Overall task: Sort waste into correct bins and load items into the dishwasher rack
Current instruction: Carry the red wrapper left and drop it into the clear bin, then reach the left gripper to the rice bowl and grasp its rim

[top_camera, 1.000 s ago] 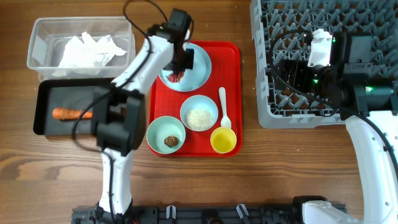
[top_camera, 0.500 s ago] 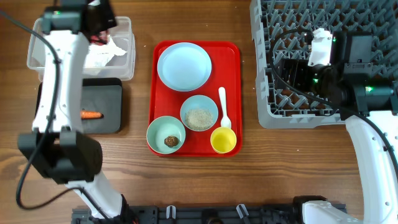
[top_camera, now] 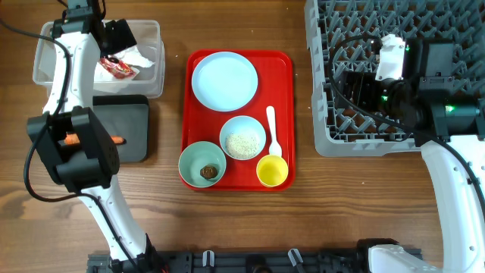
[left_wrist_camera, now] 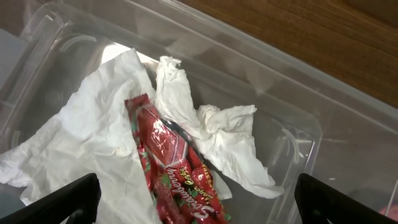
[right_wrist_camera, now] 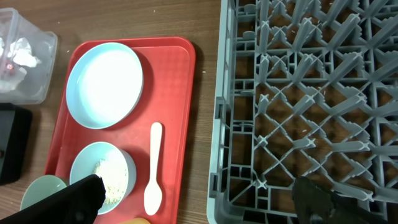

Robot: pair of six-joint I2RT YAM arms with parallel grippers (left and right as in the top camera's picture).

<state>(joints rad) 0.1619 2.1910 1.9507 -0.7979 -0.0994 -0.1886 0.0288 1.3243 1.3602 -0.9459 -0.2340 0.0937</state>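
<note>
Red snack wrapper (left_wrist_camera: 173, 167) lies in clear tub (left_wrist_camera: 292, 106) beneath spread left tool (left_wrist_camera: 199, 206)

Robot lab setup: wooden table (top_camera: 341, 205), dishwasher rack (top_camera: 333, 23).
</note>
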